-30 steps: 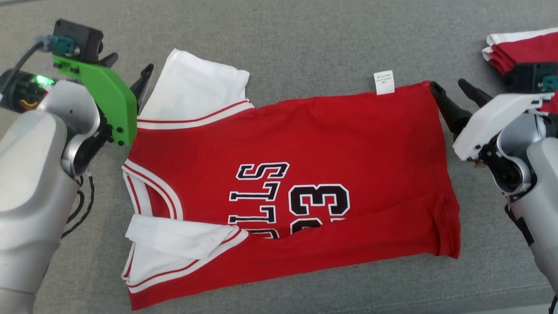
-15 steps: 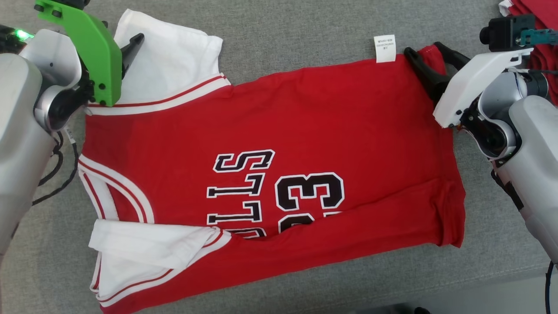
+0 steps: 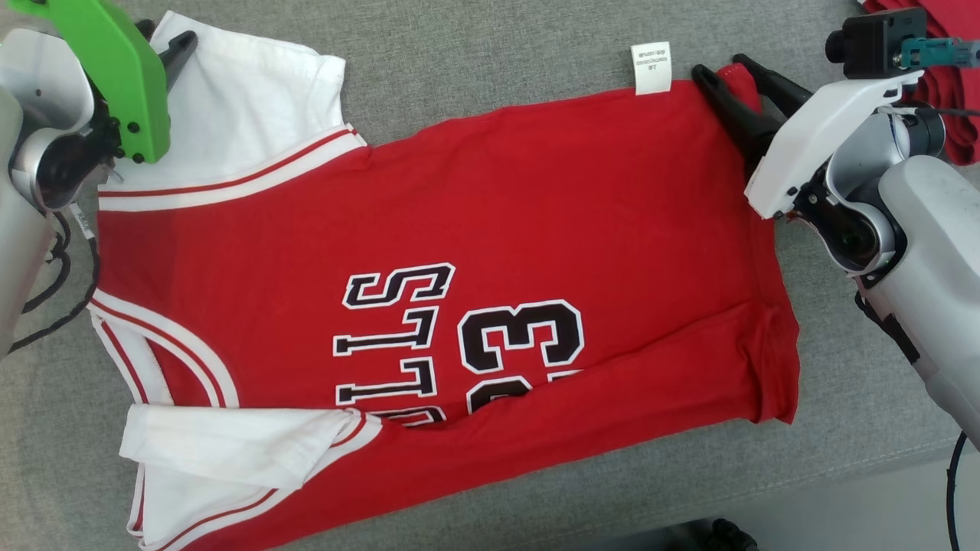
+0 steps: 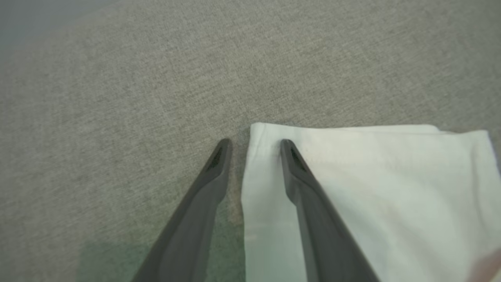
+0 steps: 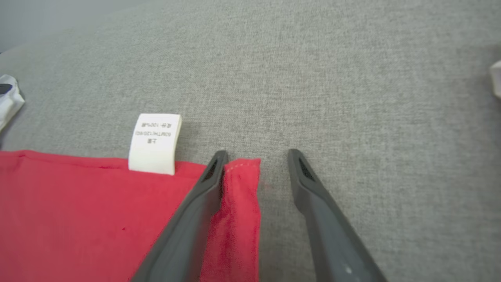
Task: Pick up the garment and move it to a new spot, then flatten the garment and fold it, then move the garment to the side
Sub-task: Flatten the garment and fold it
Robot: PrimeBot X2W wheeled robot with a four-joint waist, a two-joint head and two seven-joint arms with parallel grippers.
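L gripper (image 4: 255, 144) & R gripper (image 5: 256, 153) have moved onto garment (image 3: 490, 222) far corners. Fingers (image 5: 309, 188) spread astride cloth, not pinching yet. Prob fold grab next.

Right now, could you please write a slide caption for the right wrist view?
Right hand open astride a corner of the red jersey, beside its care label, on grey fabric.

One red shirt (image 3: 536, 229) with one white tag (image 3: 651, 67) — two grippers, left gripper (image 4: 254, 145) and right gripper (image 5: 256, 154) — one red clothes pile (image 3: 961, 115).
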